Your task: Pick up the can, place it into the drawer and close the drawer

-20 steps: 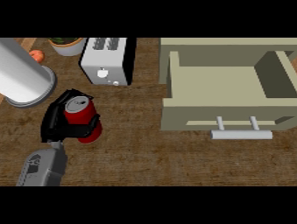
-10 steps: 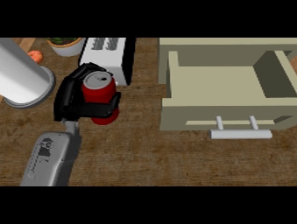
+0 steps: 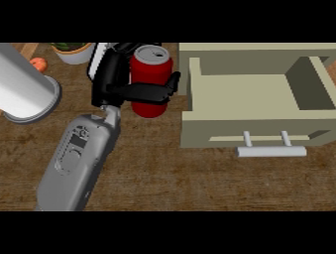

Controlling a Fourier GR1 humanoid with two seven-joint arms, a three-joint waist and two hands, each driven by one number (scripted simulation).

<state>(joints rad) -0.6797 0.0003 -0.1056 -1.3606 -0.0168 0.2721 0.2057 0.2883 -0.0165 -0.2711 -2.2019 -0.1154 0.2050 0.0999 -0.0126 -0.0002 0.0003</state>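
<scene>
A red can point(image 3: 150, 74) with a silver top is held upright in my left hand point(image 3: 114, 82), whose black fingers and thumb curl round its middle. The can hangs just left of the open beige drawer point(image 3: 251, 96), close to its left wall, with its lower end showing below the thumb. Nothing lies inside the drawer that I can see. The drawer's pale bar handle point(image 3: 271, 151) juts toward me at the front. My grey forearm point(image 3: 79, 158) runs in from the lower left. My right hand does not show.
A large white cylinder point(image 3: 13, 82) stands at the far left. Behind my hand a white toaster point(image 3: 97, 58) is mostly hidden. A potted plant point(image 3: 74, 51) and a small orange object point(image 3: 38, 63) sit at the back left.
My left hand has carried the can up and to the right, from the left middle of the counter to the drawer's left wall. The drawer has not moved.
</scene>
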